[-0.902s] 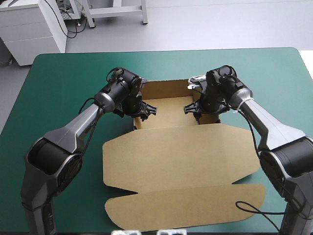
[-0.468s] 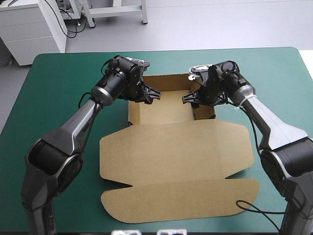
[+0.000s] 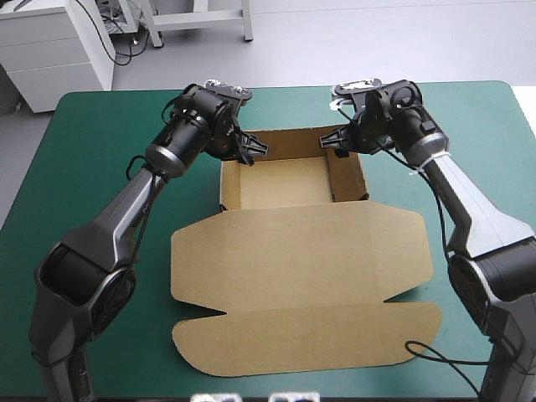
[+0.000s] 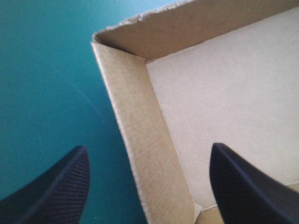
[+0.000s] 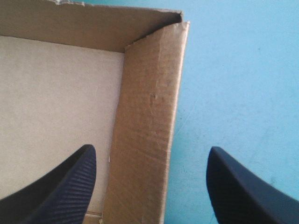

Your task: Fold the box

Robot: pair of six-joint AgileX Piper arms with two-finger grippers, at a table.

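Box [image 3: 289,180] sits mid-table on teal-green cover [image 3: 100,167], toward far edge. It's an open tray w/ walls up: far wall [image 3: 289,138], L wall [image 4: 140,140] and R wall [image 5: 147,116] all upright, corners tucked. Inside tray only bare brown floor shows. Lid [image 3: 301,255] lies flat on cover on near side of tray, its front flap [image 3: 310,339] flat too, reaching close to near table edge.

L gripper [image 3: 254,153] is at far-L corner of tray. Fingers are spread wide, nothing clamped. In wrist view L gripper [image 4: 148,147] straddles L wall: one black finger over cover outside, other over tray floor, wall btwn them w/ clear gaps both sides.

R gripper [image 3: 332,141] mirrors it at far-R corner, also spread and released. In wrist view R gripper [image 5: 150,148] straddles R wall, one finger over floor, other over cover, not touching board.

Vs earlier: both grippers were lower and deeper in tray, nearer lid hinge, tips pointing inward over floor. Since then they've pulled back twd far corners and more floor is in view. Whole box has shifted a bit twd table's L and far edge. Lid flat then as now.
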